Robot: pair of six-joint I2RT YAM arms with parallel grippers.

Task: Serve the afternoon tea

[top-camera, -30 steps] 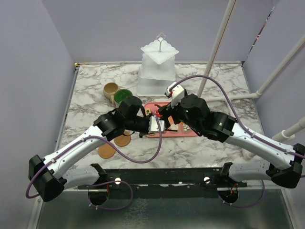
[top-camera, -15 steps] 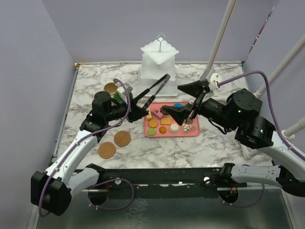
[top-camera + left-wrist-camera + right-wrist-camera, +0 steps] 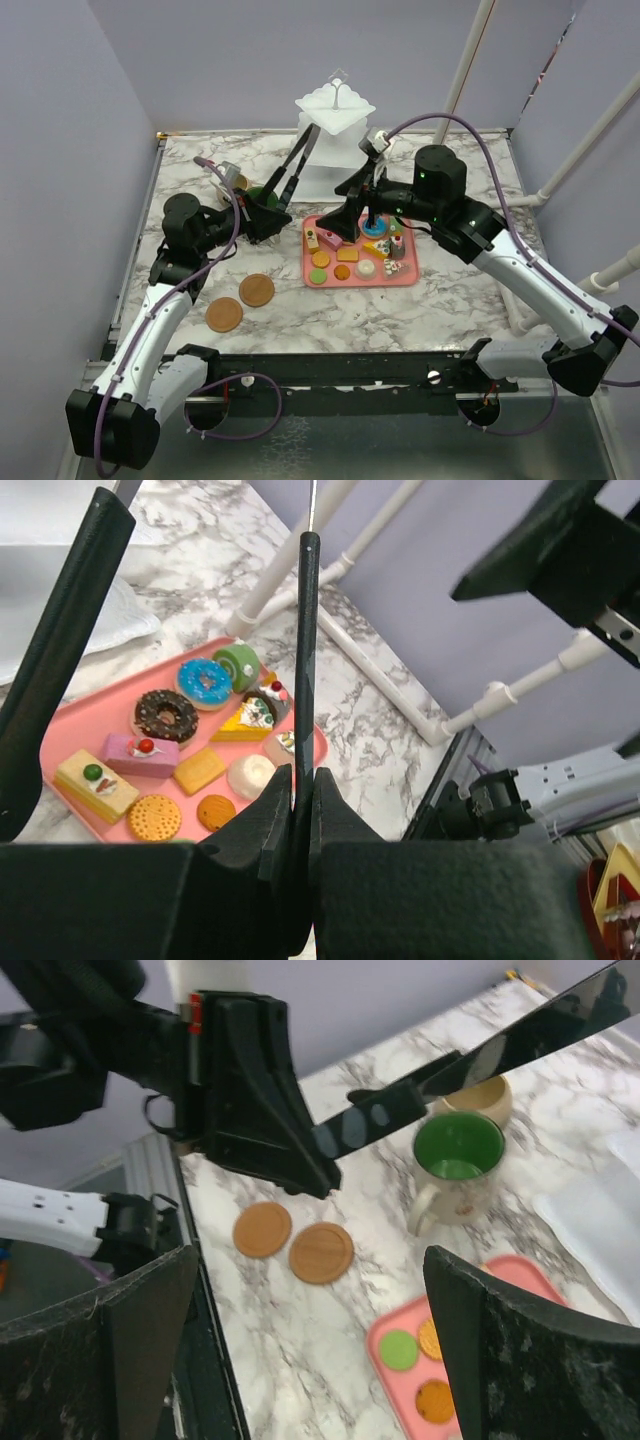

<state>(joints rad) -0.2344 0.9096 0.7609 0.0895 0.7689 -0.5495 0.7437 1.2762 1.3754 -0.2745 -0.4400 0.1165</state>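
Pastries [image 3: 358, 258] lie below the right fingers [image 3: 342, 222], spread wide.

The top camera hung above and behind the arm bases, looking down from afar on the whole marble table [image 3: 450, 300]. The left wrist camera sat close behind the left gripper [image 3: 302, 780], facing along the black tongs [image 3: 305, 660] toward the pink tray [image 3: 110, 705] (lower left of its frame). The right wrist camera looked down between the right gripper's [image 3: 310, 1260] spread fingers at the coasters [image 3: 320, 1251], mid-frame. All three views shared the tray; top and right wrist also shared the coasters.
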